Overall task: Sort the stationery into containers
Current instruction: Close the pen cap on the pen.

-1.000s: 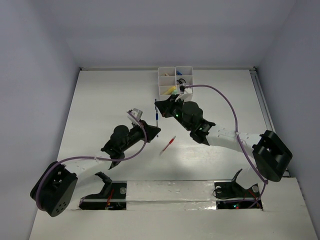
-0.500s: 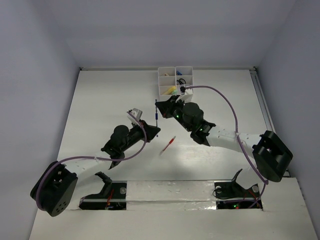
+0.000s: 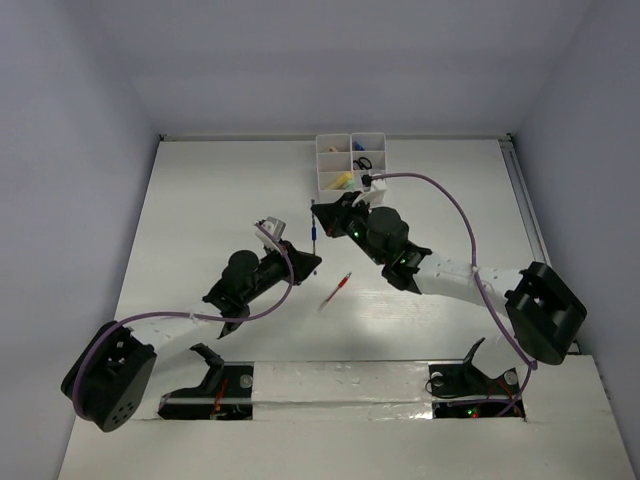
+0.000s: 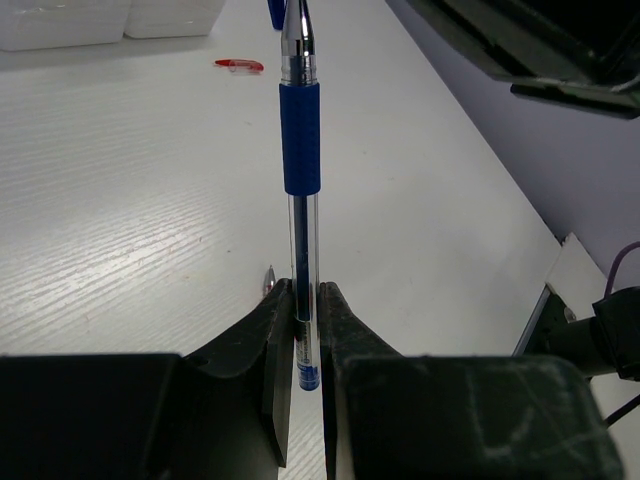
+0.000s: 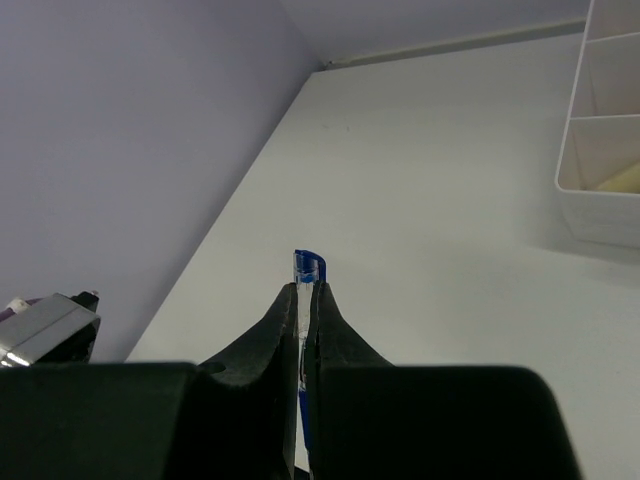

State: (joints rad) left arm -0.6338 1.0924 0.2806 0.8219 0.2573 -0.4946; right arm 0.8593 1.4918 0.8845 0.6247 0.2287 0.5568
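Blue pen [image 4: 300, 150] is clamped at lower centre by the closed left gripper [image 4: 303, 292]. Its other end is pinched by the closed right gripper [image 5: 305, 292]. Red pen [image 3: 340, 288] is seen lying mid-frame.

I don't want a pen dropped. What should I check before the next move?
1. Left gripper jaws shut on blue pen: ok.
2. Right gripper jaws shut on a blue pen end: ok.
3. Both grip the same pen: ok.
4. Organizer tray unobstructed from above: not ok, the right arm covers a corner.
5. Red pen sorted: not ok, it lies on the table.
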